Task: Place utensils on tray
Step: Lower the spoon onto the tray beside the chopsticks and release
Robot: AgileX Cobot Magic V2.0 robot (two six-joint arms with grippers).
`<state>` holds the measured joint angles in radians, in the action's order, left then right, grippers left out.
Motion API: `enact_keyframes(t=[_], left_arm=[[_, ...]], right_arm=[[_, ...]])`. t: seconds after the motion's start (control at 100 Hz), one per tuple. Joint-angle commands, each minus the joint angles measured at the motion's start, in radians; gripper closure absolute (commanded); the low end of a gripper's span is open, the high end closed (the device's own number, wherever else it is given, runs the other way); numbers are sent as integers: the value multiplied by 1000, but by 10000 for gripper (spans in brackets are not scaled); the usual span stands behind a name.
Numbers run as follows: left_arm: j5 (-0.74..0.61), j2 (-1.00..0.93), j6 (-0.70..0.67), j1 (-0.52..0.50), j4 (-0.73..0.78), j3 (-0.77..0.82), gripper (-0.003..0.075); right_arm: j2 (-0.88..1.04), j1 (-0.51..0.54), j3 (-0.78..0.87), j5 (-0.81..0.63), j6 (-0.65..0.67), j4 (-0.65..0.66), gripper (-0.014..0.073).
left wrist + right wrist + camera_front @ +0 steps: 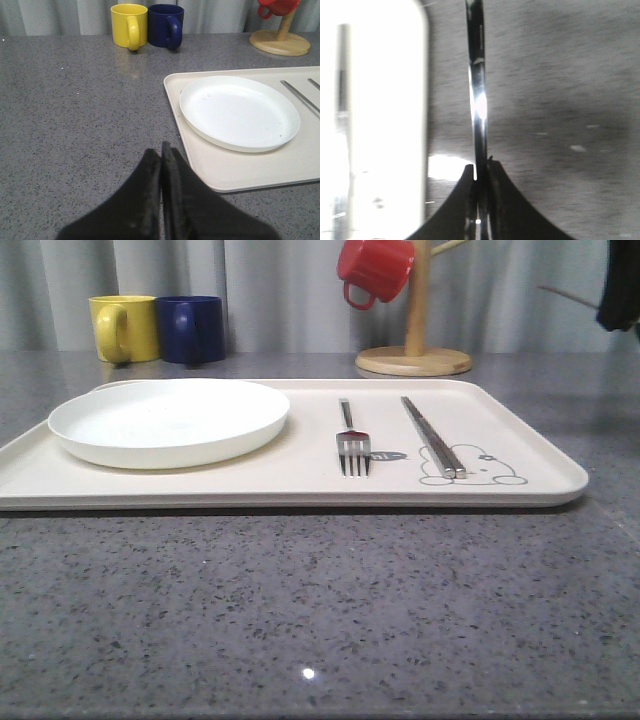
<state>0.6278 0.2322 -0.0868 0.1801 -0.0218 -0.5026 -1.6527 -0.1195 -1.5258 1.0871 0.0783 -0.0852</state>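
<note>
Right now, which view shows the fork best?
The front view: the fork lies whole on the tray, tines toward the camera, between the plate and the chopsticks. The left wrist view catches a thin handle at the edge; the right wrist view is too blurred.

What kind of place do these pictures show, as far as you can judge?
Probably a staged kitchen or dining counter: a speckled grey stone countertop holds a cream tray with a white plate and fork, plus a wooden mug tree behind, against a plain curtain.
</note>
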Motion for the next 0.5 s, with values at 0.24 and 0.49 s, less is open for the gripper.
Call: enact_keyframes(t=[0.24,0.49], left_arm=[[-70,9,-7,5,0,-24,739],[-70,9,-7,5,0,-24,739]], right_arm=[[-51,-165,-22,-56,256,14,674],[-110,-193,-22,-67,284,14,674]])
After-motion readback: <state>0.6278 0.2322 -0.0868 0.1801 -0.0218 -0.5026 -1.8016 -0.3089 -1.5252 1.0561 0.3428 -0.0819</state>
